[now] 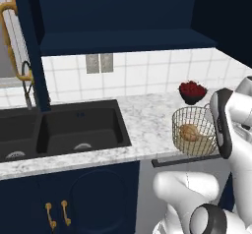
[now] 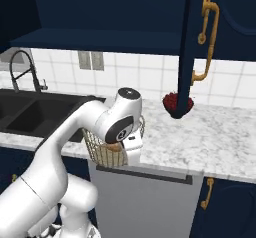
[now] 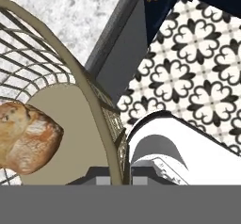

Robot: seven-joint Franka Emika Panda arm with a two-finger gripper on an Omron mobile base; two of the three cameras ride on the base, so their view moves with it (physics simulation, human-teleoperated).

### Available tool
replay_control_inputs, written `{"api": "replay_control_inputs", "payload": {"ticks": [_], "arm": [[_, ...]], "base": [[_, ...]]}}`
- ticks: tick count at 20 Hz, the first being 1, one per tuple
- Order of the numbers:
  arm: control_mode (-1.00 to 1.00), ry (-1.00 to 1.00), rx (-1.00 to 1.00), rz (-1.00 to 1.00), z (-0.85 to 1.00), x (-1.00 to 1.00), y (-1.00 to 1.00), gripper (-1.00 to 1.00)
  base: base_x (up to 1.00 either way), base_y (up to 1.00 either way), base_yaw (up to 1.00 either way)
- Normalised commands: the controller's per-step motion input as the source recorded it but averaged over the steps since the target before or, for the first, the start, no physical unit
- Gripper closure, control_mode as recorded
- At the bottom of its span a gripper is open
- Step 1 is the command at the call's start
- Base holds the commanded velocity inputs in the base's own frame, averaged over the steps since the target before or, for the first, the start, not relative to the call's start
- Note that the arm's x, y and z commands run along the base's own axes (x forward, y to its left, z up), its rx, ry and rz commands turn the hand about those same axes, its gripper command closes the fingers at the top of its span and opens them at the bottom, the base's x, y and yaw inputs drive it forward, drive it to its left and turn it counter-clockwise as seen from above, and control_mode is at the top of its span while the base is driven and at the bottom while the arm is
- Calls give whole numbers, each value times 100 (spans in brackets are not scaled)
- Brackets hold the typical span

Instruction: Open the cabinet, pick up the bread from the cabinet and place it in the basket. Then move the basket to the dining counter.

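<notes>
- The gripper [image 3: 114,178] sits at the front rim of the wire basket [image 1: 194,130]. In the hand view its two dark tips stand one on each side of the rim wire, closed onto it: one tip inside the basket, one outside.
- The bread [image 3: 26,136], a golden-brown crusty lump, lies inside the basket on its pale flat bottom, just inward of the inner jaw and not touching it.
- The basket hangs from the gripper at the marble counter's front edge, above a grey appliance front with a dark bar handle [image 2: 145,174].
- Beyond the jaws, farther back on the counter near the tiled wall, stands a dark bowl [image 2: 177,104] filled with dark red fruit, well apart from the basket.
- The black double sink [image 1: 59,130] is set into the counter to the side of the basket, with a faucet [image 2: 22,72] behind it.
- The cabinet [image 1: 118,16] above the counter is open; its shelf shows bare, and one door [image 2: 197,37] with a long brass handle swings out over the red bowl.
- Under the outer jaw, the hand view looks down on a patterned black-and-white floor [image 3: 197,72].
</notes>
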Motion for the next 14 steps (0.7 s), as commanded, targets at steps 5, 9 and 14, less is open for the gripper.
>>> {"api": "replay_control_inputs", "payload": {"ticks": [5, 9, 14], "arm": [[100, 0, 0, 0, 0, 0, 0, 100], [100, 0, 0, 0, 0, 0, 0, 100], [100, 0, 0, 0, 0, 0, 0, 100]], "base": [[-100, 8, 0], [-72, 1, -26], [0, 19, -89]]}}
